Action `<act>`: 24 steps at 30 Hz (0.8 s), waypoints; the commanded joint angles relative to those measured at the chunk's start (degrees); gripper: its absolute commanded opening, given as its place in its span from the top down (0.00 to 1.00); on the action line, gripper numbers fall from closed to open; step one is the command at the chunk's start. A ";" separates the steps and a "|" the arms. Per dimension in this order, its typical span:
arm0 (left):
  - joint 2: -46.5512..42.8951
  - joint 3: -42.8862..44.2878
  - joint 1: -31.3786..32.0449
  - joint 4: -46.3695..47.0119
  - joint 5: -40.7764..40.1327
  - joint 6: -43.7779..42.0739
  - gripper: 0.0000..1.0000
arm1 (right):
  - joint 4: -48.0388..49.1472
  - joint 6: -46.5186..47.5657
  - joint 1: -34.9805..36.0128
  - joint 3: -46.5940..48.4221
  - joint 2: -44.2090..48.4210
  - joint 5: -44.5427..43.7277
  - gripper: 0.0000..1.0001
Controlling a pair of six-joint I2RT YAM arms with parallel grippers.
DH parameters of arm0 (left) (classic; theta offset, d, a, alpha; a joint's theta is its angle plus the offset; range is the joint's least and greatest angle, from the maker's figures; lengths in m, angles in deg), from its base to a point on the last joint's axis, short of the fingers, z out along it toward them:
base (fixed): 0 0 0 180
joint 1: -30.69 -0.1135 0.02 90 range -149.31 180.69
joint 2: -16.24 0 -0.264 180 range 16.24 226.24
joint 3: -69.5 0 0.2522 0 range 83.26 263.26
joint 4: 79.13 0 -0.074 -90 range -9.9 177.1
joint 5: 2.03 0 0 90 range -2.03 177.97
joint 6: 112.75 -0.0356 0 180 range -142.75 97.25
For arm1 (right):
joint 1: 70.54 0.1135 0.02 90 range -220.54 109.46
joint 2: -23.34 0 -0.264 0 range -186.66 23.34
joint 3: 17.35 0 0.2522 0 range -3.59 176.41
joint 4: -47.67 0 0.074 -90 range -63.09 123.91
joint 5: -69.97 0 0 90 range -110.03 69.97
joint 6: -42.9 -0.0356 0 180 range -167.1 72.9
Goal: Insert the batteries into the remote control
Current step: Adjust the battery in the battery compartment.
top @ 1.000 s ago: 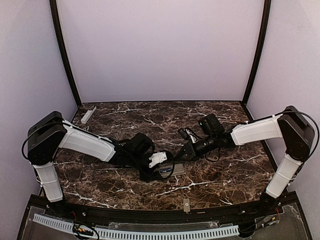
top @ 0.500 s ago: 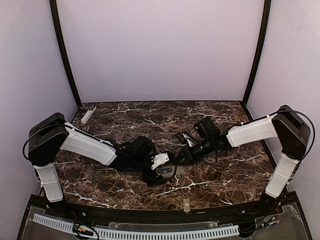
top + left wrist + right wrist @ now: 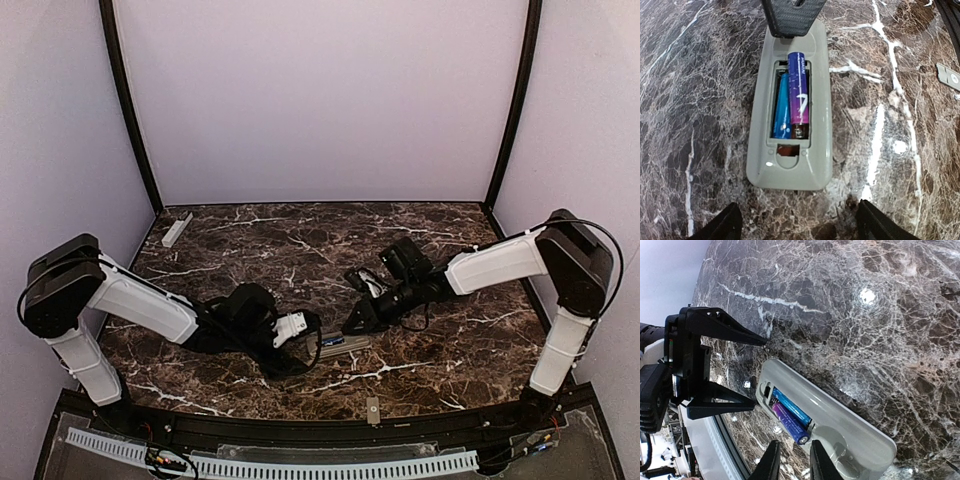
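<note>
Left pincer [image 3: 797, 225] is spread wide open with nothing in it, tips sitting either side of the near end of the remote control [image 3: 820, 140]. My guess is it's parked there so it can come in and nudge things without blocking the view.

The remote lies face down on the marble table [image 3: 700, 100], roughly midway between the two arms, with its back open. Both batteries [image 3: 800, 95] are in the compartment. The plain blue one sits low in its slot. The purple-ish one beside it looks like it rides higher, with its far end poking over the lip, so I'd say it's not fully seated.

The right pincer [image 3: 792, 15] is pinched nearly together with nothing between the fingers. It's over the far end of the remote, probably pinning it so it won't skate around. Can't tell if it's really touching, though.
</note>
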 commanded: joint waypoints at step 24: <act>2.19 -0.99 -0.20 5.16 3.50 0.80 0.28 | -5.25 0.71 3.23 4.78 -3.56 -4.36 0.92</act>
